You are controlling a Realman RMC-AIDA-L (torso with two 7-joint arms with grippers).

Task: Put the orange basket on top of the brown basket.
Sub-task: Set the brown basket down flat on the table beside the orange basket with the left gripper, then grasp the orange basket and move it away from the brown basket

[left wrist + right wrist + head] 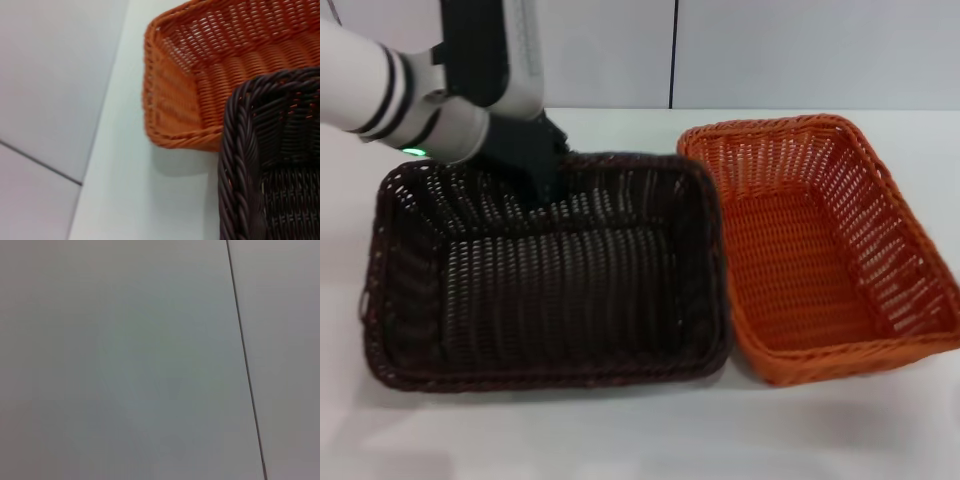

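The brown basket point(550, 290) is on the left of the white table and the orange basket point(820, 260) stands beside it on the right. The brown one's right rim overlaps the orange one's left rim. My left gripper point(542, 185) reaches down from the back left and is opening at the brown basket's far rim. That basket sits on the table. The left wrist view shows a corner of the brown basket point(280, 200) close up, in front of the orange basket point(210, 65). My right gripper is out of view, and its wrist view shows only a plain panel.
The white table point(620, 440) has bare surface in front of both baskets. A white wall point(770, 50) with a vertical seam stands behind the table.
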